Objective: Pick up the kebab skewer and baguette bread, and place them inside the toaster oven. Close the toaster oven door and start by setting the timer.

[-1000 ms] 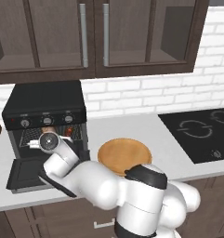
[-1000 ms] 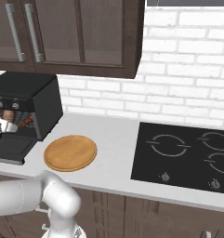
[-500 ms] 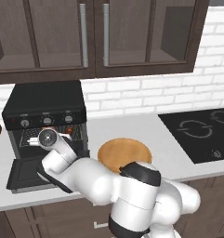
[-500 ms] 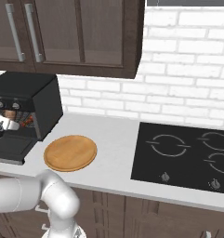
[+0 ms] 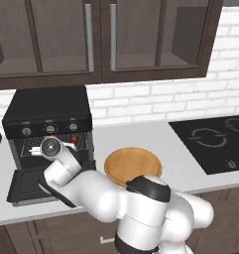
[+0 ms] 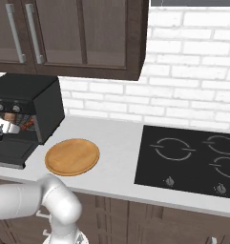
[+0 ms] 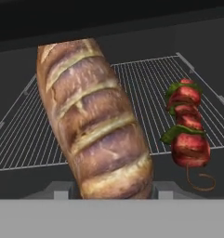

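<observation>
Golden-brown baguette bread sits pinched between your gripper fingertips, over the wire rack's front edge; kebab skewer lies beside it near the rack's right edge

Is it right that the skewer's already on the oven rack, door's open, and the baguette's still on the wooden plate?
Not quite: the baguette bread is not on the wooden plate. The hand view shows it over the rack, between the fingertips, beside the kebab skewer. The rest holds.

Three cams: two base views behind arm, one on hand.
Left base looks forward-down from arm's left; right base from its right; both share toaster oven, round wooden plate, cooktop; hand cam close, facing wire rack inside oven.
</observation>
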